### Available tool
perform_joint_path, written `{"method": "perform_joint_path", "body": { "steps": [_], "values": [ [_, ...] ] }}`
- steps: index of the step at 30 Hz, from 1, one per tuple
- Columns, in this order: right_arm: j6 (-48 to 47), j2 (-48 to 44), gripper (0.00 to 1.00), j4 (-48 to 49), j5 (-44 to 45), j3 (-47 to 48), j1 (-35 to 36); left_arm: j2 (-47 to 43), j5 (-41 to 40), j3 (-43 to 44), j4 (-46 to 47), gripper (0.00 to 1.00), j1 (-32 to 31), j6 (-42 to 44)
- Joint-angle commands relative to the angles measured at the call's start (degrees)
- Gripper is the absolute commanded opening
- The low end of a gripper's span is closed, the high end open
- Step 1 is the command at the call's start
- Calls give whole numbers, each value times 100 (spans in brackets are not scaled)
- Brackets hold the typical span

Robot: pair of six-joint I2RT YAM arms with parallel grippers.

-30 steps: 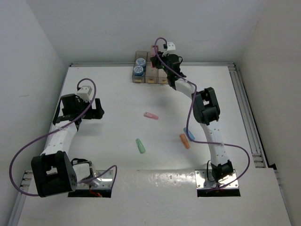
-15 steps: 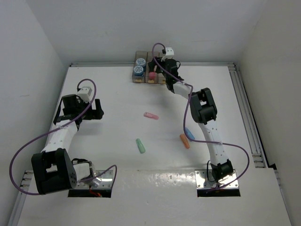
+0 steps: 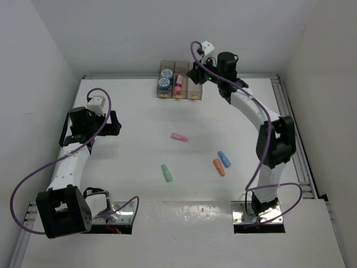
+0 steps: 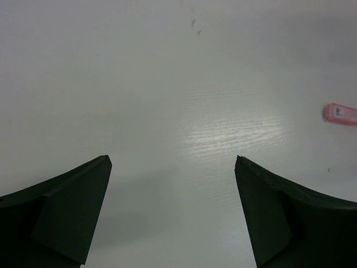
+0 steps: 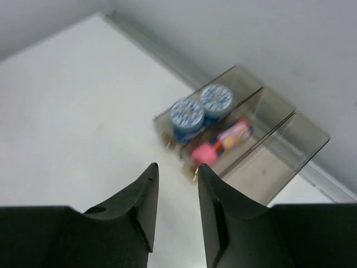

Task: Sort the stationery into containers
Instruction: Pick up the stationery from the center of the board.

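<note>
Three joined containers (image 3: 194, 89) stand in a row at the far edge of the bench (image 3: 128, 162). The leftmost of them holds two blue-and-white cylinders (image 3: 163, 84), one behind the other. The middle one holds a magenta capsule (image 3: 178, 84) lying lengthwise. The right gripper (image 5: 175, 167) hovers close to the containers, up by their far right corner, its fingers only a narrow gap apart with nothing between them.

On the near side of the containers, well apart from them, four pieces lie loose on the bench. A pink capsule (image 3: 179, 137) is nearest, then a blue capsule (image 3: 223, 159) and an orange capsule (image 3: 218, 167) just beside each other, and a green capsule (image 3: 166, 172) is farthest.

The left gripper (image 4: 173, 159) hangs over the bench well to the near left of the containers, its fingers spread wide and holding nothing. The pink capsule shows at the edge of its wrist view.
</note>
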Motion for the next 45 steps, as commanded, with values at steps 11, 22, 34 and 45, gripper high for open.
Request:
{"method": "perform_joint_path", "body": {
  "steps": [11,22,34,45],
  "values": [
    [-1572,-754,44,-2611,-400,-2473,933,-527,74,125,-317,100,65,262],
    [-1115,-324,50,-1072,-21,-2940,969,-703,3,-33,-326,100,74,403],
    [-1940,-227,51,-782,127,-3265,1373,-501,-14,-148,-106,100,74,280],
    [-2169,46,19,-843,708,-3019,1514,-369,-14,-86,-10,100,74,307]
  ]
}}
